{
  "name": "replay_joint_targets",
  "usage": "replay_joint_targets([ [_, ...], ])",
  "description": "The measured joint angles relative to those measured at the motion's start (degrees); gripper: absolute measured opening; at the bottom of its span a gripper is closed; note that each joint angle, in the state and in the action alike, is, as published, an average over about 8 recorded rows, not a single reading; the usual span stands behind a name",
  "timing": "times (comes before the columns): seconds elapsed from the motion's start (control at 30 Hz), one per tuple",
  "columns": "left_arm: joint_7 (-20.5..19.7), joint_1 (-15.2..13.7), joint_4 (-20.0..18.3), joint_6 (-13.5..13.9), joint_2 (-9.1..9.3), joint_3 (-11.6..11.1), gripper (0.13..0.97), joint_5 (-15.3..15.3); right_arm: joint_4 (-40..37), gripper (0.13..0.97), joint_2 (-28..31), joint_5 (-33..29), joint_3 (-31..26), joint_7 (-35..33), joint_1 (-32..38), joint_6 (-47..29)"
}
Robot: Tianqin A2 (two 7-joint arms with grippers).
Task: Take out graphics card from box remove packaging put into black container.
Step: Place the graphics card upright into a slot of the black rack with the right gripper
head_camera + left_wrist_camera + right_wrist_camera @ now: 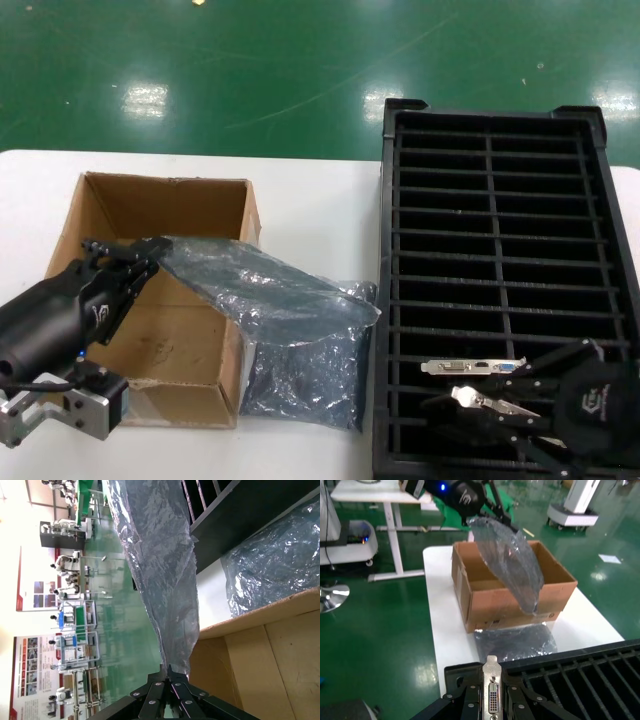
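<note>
Left hand (148, 255) pinches crinkly translucent grey-blue plastic bag (265, 290) above brown cardboard box (215, 205), bag's long axis slanting toward black slotted plastic tray (600, 130). Right hand (478, 400) grips slim silver-bracketed graphics card (472, 366) over tray's near slots, bracket lying along slot row.

Brown box (165, 300), black slotted container (500, 270)

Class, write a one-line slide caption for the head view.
Left gripper lifts an empty antistatic bag over the box while right gripper slots a graphics card into the black container.
</note>
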Motion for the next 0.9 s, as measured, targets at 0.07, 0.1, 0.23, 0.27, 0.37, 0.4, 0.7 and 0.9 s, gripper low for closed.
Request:
replay_joint_targets([
  [0.07,0.00,0.00,0.00,0.00,0.00,0.00,0.139,0.00,0.34,0.189,-0.87,-2.60,-1.32,2.02,1.51,-0.98],
  [0.1,0.00,0.00,0.00,0.00,0.00,0.00,0.139,0.00,0.44,0.189,-1.33,-3.75,-1.87,2.91,2.20,-1.44],
  [0.23,0.00,0.00,0.00,0.00,0.00,0.00,0.139,0.00,0.39,0.189,-3.28,-7.30,-3.71,5.27,4.67,-3.10],
  [0.27,0.00,0.00,0.00,0.00,0.00,0.00,0.139,0.00,0.31,0.189,-3.75,-7.99,-4.09,5.65,5.18,-3.49],
  [0.37,0.00,0.00,0.00,0.00,0.00,0.00,0.139,0.00,0.12,0.189,-4.96,-9.67,-5.01,6.55,6.47,-4.59],
  [0.4,0.00,0.00,0.00,0.00,0.00,0.00,0.139,0.00,0.10,0.189,-5.28,-10.08,-5.23,6.79,6.80,-4.92],
  [0.7,0.00,0.00,0.00,0.00,0.00,0.00,0.139,0.00,-0.11,0.189,-7.67,-12.86,-6.42,8.00,8.78,-6.96],
  [0.9,0.00,0.00,0.00,0.00,0.00,0.00,0.139,0.00,-1.22,0.189,-9.03,-14.34,-6.71,7.45,9.57,-7.28],
])
